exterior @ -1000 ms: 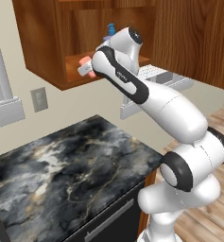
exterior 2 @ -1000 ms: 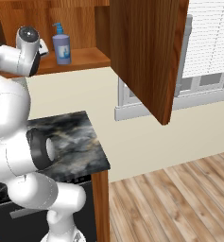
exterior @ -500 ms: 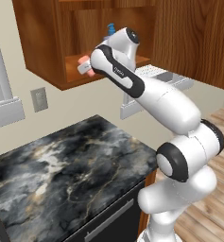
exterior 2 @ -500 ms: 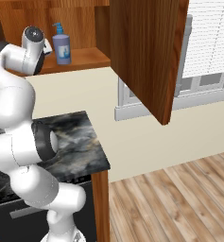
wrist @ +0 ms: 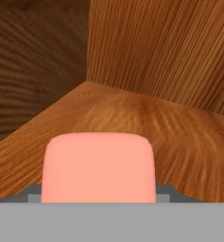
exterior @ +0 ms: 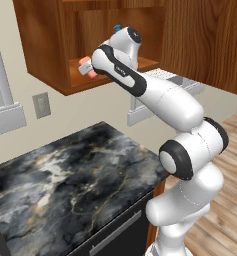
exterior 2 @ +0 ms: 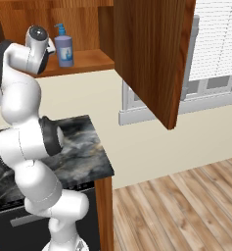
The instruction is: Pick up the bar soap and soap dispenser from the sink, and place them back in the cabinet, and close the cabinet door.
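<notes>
Arm reached farther in, bar soap [wrist: 99, 168] flat, crosswise

Dark marbled countertop [exterior: 80, 175] down low, with a black appliance front [exterior: 115, 237] tucked under it. Wall outlet [exterior: 41, 104] on the beige wall, white-framed window [exterior 2: 213, 54] with blinds off to the side, wood plank floor [exterior 2: 186, 211] below.
</notes>
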Robot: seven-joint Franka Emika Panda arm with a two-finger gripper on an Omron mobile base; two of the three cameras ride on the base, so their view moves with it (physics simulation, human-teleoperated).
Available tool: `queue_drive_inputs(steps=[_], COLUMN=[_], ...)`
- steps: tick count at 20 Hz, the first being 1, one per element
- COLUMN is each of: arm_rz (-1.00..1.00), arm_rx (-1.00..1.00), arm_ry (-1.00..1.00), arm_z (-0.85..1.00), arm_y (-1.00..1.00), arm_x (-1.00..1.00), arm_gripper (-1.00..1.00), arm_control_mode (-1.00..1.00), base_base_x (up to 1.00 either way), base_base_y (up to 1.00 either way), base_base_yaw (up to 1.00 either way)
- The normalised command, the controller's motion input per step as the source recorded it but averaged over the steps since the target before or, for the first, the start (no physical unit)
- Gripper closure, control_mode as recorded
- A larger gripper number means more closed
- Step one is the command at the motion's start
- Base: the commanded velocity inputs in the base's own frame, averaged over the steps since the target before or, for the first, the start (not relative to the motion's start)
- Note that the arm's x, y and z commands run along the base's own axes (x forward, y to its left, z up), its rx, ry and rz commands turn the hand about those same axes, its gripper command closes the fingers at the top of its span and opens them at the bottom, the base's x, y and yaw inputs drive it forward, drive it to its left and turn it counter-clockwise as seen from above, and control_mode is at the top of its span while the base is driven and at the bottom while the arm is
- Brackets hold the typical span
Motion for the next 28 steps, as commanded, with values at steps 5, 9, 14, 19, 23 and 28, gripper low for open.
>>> queue_drive_inputs(steps=[5, 9, 14, 19, 23, 28], arm_rz=[0.0, 0.0, 0.0, 0.0, 0.0, 0.0], arm_rx=[0.0, 0.0, 0.0, 0.0, 0.0, 0.0], arm_ry=[0.0, 0.0, 0.0, 0.0, 0.0, 0.0], arm_z=[-0.05, 0.0, 0.0, 0.0, 0.0, 0.0], arm_y=[0.13, 0.07, 0.0, 0.0, 0.0, 0.0], arm_x=[0.19, 0.01, 0.0, 0.0, 0.0, 0.0], arm_gripper=[1.0, -1.0, -1.0, -1.0, -1.0, -1.0], arm_control_mode=[-1.0, -1.0, -1.0, -1.0, -1.0, -1.0], base_base_x=[0.0, 0.0, 0.0, 0.0, 0.0, 0.0], base_base_y=[0.0, 0.0, 0.0, 0.0, 0.0, 0.0], base_base_yaw=[0.0, 0.0, 0.0, 0.0, 0.0, 0.0])
